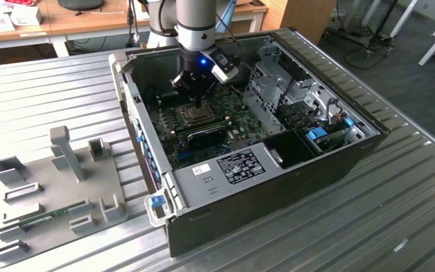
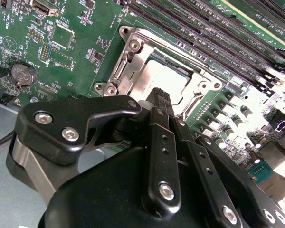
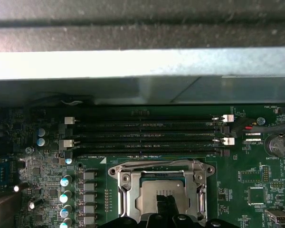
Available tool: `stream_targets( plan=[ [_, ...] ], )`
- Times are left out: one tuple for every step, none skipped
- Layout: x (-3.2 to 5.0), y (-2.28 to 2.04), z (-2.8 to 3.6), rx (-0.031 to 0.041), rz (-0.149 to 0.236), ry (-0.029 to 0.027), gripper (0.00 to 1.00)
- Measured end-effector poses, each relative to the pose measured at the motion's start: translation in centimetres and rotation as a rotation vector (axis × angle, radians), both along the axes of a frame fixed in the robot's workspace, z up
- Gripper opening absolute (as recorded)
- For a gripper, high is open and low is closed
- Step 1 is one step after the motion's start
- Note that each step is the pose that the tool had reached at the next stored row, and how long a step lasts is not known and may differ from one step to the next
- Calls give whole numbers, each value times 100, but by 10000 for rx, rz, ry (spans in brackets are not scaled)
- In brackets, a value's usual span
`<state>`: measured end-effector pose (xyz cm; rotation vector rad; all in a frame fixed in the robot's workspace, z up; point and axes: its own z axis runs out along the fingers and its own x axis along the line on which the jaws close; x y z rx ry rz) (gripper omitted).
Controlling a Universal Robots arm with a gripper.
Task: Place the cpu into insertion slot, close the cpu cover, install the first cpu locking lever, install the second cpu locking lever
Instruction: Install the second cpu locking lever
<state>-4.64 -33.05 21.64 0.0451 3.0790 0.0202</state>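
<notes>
Inside an open tower computer case [image 1: 293,187] lying on its side on a ribbed metal table [image 1: 399,226], the arm's gripper [image 1: 195,97] hangs straight down over the insertion slot [image 1: 196,115] on the green motherboard [image 1: 229,122]. Both wrist views show the silvery cpu cover [image 3: 164,173] folded down flat over the socket, its square window framing the cpu [image 2: 164,78], which sits seated in the slot. The black fingertips [image 2: 157,97] come together in a narrow point just above the chip's grey face, with no gap to be seen between them and nothing carried; whether they touch the chip cannot be told. Long black memory slots [image 3: 142,137] with white end clips run beside the socket, and a round coin battery [image 2: 23,73] sits on the board near small print too fine to read. In the exterior view, a white label with dark print [image 1: 240,167] lies on the grey metal bay [image 1: 202,187] at the case's near end, its text illegible. To the exterior view's left, a grey fixture plate [image 1: 51,198] with upright holders rests on the table, well apart from the case.
</notes>
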Motion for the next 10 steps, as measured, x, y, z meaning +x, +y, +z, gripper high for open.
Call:
stream_targets(
  plan=[
    [0,0,0,0,0,0,10],
    [0,0,0,0,0,0,10],
    [0,0,0,-1,0,0,10],
    [0,0,1,0,0,0,10],
    [0,0,0,0,0,0,10],
    [0,0,2,-1,0,0,10],
    [0,-1,9,-6,0,4,10],
    [0,-1,17,-4,0,3,10],
    [0,0,26,-2,0,1,10],
    [0,0,38,-2,0,1,10]
  ],
)
